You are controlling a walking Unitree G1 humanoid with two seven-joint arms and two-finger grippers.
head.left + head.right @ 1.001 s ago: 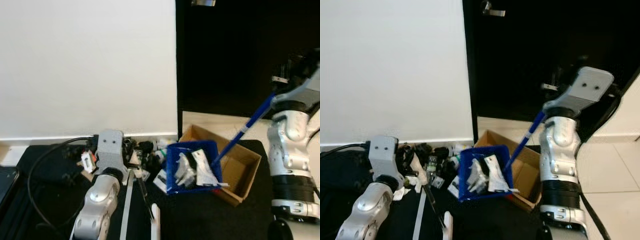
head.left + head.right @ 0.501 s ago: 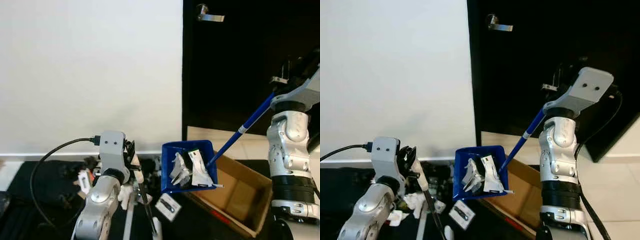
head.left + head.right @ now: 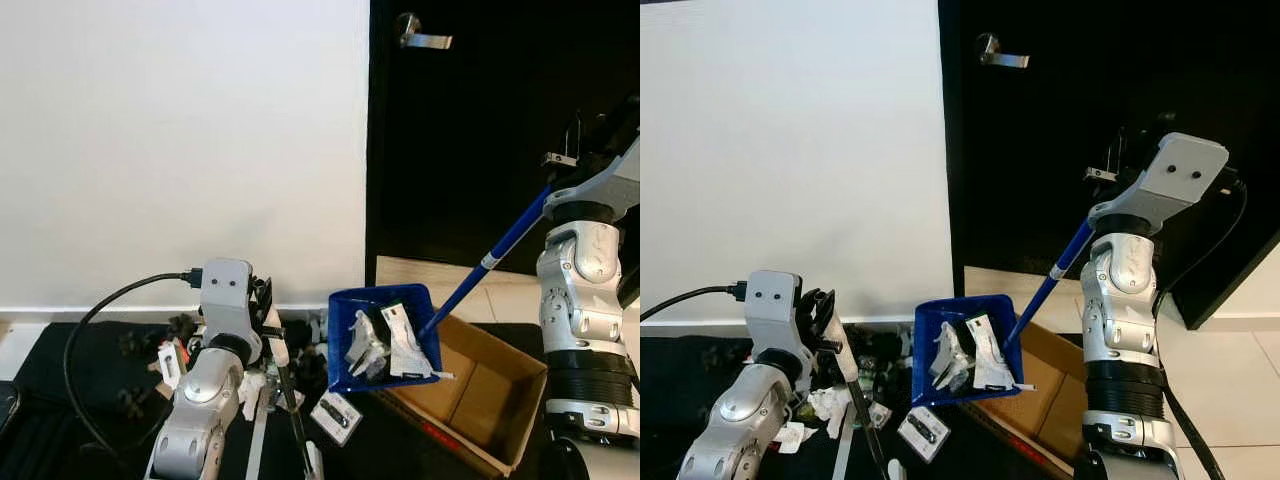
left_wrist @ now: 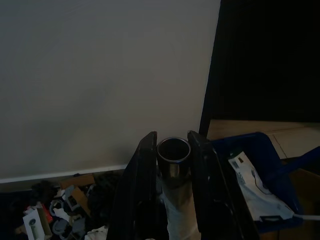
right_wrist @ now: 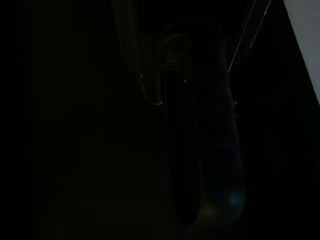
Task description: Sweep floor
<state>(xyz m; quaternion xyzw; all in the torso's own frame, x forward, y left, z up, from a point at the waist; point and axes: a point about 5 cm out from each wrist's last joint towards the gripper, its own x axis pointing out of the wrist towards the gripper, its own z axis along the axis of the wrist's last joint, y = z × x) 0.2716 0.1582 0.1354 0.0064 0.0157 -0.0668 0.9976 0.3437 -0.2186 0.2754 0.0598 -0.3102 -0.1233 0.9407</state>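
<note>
the blue dustpan (image 3: pixel 385 335), full of litter, hangs over the cardboard box (image 3: pixel 480 400), not yet emptied. left gripper (image 4: pixel 170 150) clamps the broom handle (image 4: pixel 173 157); right gripper's jaws: cannot tell. scraps (image 3: pixel 250 385) remain on the floor.

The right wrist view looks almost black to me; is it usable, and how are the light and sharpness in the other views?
Right wrist view: nearly black, only faint glints, so hardly usable. Left wrist view: dim but readable, with the left gripper closed around a dark tube end. Both eye views: evenly lit and fairly sharp; the dustpan reads clearly, while the black door swallows detail.
</note>
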